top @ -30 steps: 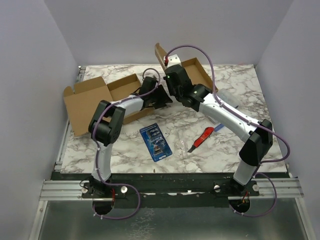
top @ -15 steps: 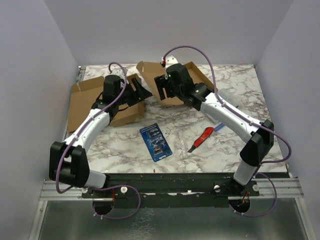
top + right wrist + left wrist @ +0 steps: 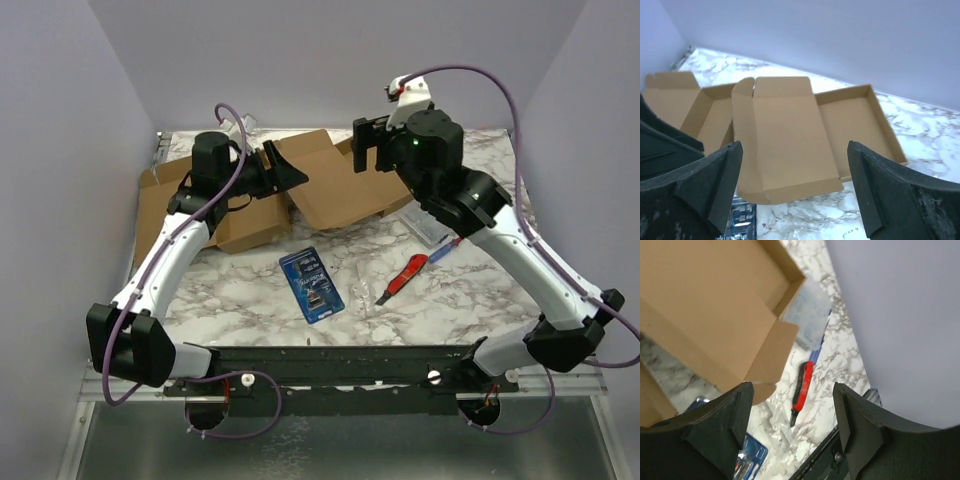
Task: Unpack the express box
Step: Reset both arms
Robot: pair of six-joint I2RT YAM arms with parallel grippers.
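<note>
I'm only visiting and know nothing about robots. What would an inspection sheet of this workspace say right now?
Surface: marble-patterned table.
Job's things: middle box opened, lid spread flat; left box opened, partly under the left arm; blue packet lying out on the table.
Clutter: red knife; clear bag behind it.
Grippers: left gripper open, empty; right gripper open, empty, raised near the middle box.
Cables: purple cables loop off both arms; no snag seen.
Surroundings: plain pale walls; nothing else seen.

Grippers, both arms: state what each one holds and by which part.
Nothing is held: the left gripper and the right gripper both stand open and empty, clear of the opened cardboard boxes.
</note>
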